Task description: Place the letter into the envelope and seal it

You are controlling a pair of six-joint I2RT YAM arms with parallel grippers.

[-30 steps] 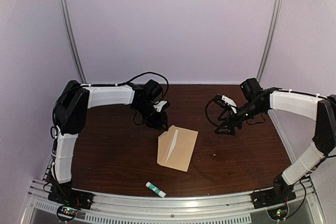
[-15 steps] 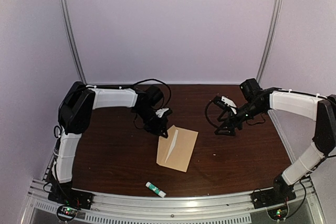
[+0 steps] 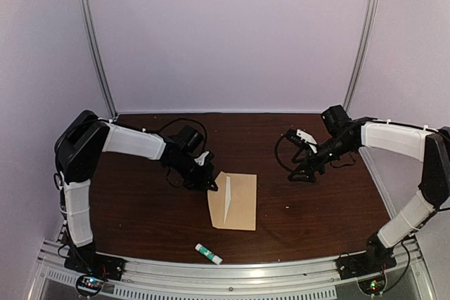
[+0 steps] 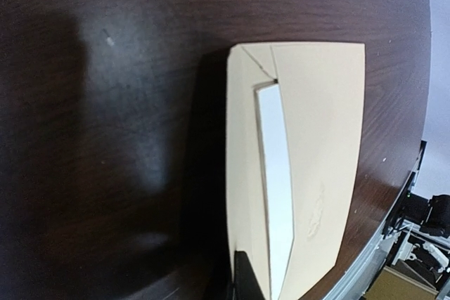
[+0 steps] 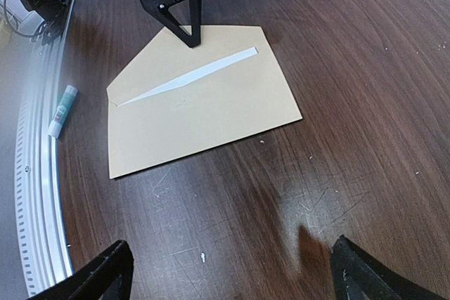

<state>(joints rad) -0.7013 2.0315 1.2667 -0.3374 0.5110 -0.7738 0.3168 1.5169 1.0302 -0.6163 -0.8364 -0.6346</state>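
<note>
We see the envelope [image 3: 238, 205] lying flat on the table [image 3: 140, 209], near the middle and a little towards the front. The letter [image 4: 275, 173] sits inside it, and only a narrow pale strip shows in the slit under the flap. The left claw [image 3: 209, 185] is closed tight, its tips meeting in a point on the envelope's far left edge, just beside the end of that slit, so it appears to pinch the paper there. The right claw [image 3: 301, 172] hangs above the table to the right, well apart from the envelope, with its fingers [image 5: 105, 272] spread wide and nothing between them. A glue stick [image 3: 209, 253] lies near the front rail, in front of the envelope and not touching it.
</note>
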